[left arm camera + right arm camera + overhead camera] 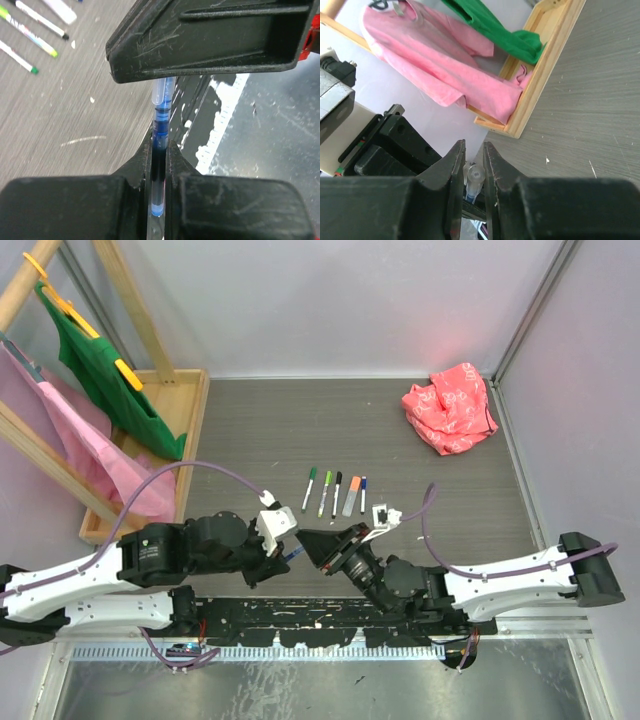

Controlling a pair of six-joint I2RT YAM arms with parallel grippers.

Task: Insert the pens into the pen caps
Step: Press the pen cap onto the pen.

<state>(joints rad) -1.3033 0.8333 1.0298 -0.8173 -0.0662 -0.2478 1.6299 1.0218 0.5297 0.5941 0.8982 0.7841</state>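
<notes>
So — left hand clenched on blue pen | right hand pinching its clear cap | spare pens mid-frame, top view

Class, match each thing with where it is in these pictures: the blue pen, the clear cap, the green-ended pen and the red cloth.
Things:
1. blue pen
2. clear cap
3. green-ended pen
4. red cloth

Places:
A. lying in the row of pens on the table
B. crumpled at the far right corner
C. clamped in the left fingers
D. between the right fingers

Pairs: 1-C, 2-D, 3-A, 4-B
</notes>
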